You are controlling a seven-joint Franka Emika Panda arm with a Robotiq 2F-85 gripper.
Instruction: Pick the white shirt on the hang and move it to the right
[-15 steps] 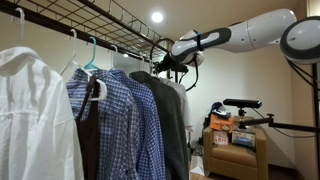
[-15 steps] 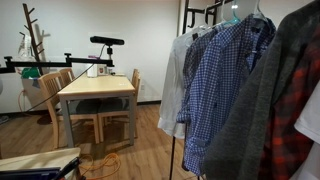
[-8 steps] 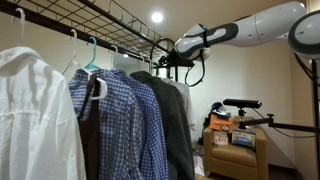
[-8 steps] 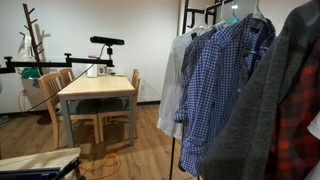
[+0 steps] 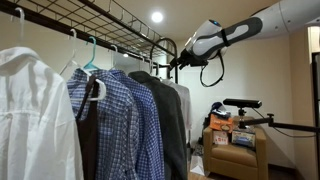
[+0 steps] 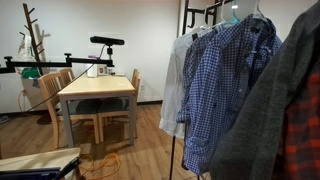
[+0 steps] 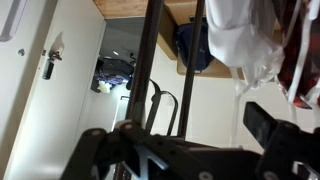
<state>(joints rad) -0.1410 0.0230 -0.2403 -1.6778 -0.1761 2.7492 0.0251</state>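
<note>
the arm has lifted and pulled back toward the far end of the rack since a second ago. in an exterior view the gripper [image 5: 176,66] now sits just above the last hangers, near the rail [image 5: 100,24]. in the wrist view its two dark fingers [image 7: 275,125] stand wide apart with nothing between them, so it's open and not holding anything. the white shirt [image 5: 184,100] hangs at the near end of the rack, right beside the dark brown garment. from the opposite side it's the end garment [image 6: 174,80], next to the blue plaid shirt [image 6: 220,80]. the wrist view shows white fabric [image 7: 235,35] up top.
</note>
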